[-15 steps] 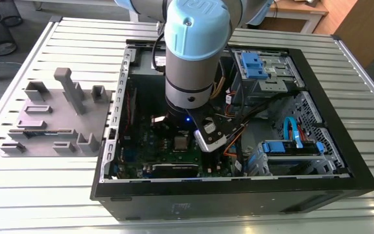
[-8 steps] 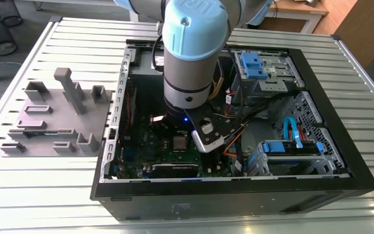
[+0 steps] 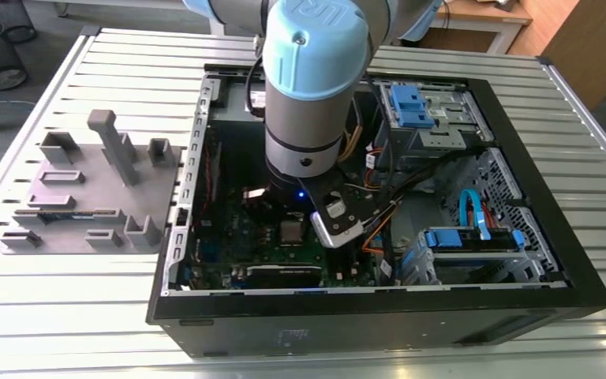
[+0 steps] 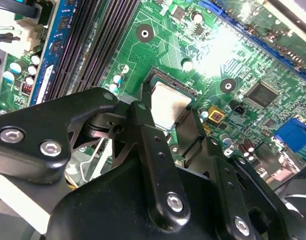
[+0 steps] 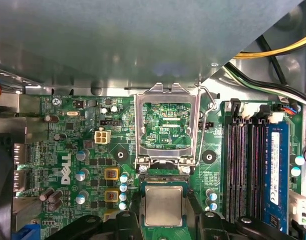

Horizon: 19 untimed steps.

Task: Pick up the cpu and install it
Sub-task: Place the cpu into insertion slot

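Two fingers (image 4: pixel 147 145) of the gripper (image 4: pixel 168 117) are being pressed against opposite sides of the cpu (image 4: pixel 168 102). The hand is therefore being read as closed on it, with the silvery top showing between the fingers in both wrist views. The cpu (image 5: pixel 164 205) is being held right at the socket on the green motherboard (image 5: pixel 67 150). It is sitting just beside the hinged metal frame (image 5: pixel 140 125), which is swung open away from the socket, and near the dark memory slots (image 5: pixel 243 170). Whether the cpu is already resting in the socket or hanging just above it cannot be told. In the exterior view the arm is being reached straight down into the open computer case (image 3: pixel 387 298), which is lying on its side on the slatted table (image 3: pixel 72 316).

The step in hand is being judged as the seating of the cpu. To do it well, the cpu is best carried flat, with its edges lined up square to the socket rim, so that no corner is being lowered first. No real downward force is being called for. A light, level descent is being advised, since contacts beneath may be bent by a skewed or pressed one. The gap between the fingers and the open frame is being judged as narrow and worth watching.
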Available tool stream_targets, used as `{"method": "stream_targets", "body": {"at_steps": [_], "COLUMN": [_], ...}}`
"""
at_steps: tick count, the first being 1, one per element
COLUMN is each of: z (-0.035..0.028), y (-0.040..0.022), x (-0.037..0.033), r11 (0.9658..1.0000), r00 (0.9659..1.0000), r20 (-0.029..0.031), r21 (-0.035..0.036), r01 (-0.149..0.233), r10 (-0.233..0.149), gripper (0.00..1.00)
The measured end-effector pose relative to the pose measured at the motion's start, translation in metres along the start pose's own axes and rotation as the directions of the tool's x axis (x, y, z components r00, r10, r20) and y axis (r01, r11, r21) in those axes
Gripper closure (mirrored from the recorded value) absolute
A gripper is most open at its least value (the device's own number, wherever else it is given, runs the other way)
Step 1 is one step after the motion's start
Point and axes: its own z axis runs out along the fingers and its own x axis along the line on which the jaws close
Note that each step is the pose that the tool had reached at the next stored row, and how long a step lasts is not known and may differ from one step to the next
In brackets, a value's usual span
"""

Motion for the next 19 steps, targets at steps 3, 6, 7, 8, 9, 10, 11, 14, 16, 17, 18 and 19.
{"method": "stream_targets", "body": {"at_steps": [3, 6, 7, 8, 9, 10, 11, 14, 16, 17, 18, 19], "z": [0.0017, 0.0025, 0.0031, 0.0035, 0.0036, 0.0037, 0.0040, 0.0049, 0.0053, 0.0055, 0.0057, 0.0059], "y": [-0.0001, -0.0001, -0.0001, -0.0001, -0.0001, -0.0001, -0.0001, -0.0001, -0.0002, -0.0002, -0.0001, -0.0001], "x": [0.0000, 0.0001, 0.0001, 0.0000, -0.0001, -0.0001, -0.0001, -0.0001, -0.0001, -0.0001, -0.0001, -0.0001], "r11": [1.0000, 1.0000, 1.0000, 1.0000, 1.0000, 1.0000, 1.0000, 1.0000, 1.0000, 1.0000, 1.0000, 1.0000], "r00": [1.0000, 1.0000, 1.0000, 1.0000, 1.0000, 1.0000, 1.0000, 1.0000, 1.0000, 1.0000, 1.0000, 1.0000], "r20": [-0.0001, -0.0002, -0.0001, -0.0001, -0.0001, -0.0001, 0.0000, -0.0001, -0.0002, -0.0002, -0.0001, -0.0001], "r21": [0.0003, 0.0005, 0.0002, 0.0003, 0.0003, 0.0002, 0.0002, 0.0004, 0.0006, 0.0006, 0.0004, 0.0003], "r01": [0.000, 0.001, 0.001, 0.000, 0.001, 0.001, 0.000, 0.001, 0.001, 0.001, 0.001, 0.001], "r10": [0.000, -0.001, -0.001, 0.000, -0.001, -0.001, 0.000, -0.001, -0.001, -0.001, -0.001, -0.001], "gripper": [0.55, 0.55, 0.55, 0.55, 0.55, 0.55, 0.55, 0.55, 0.55, 0.55, 0.55, 0.55]}}
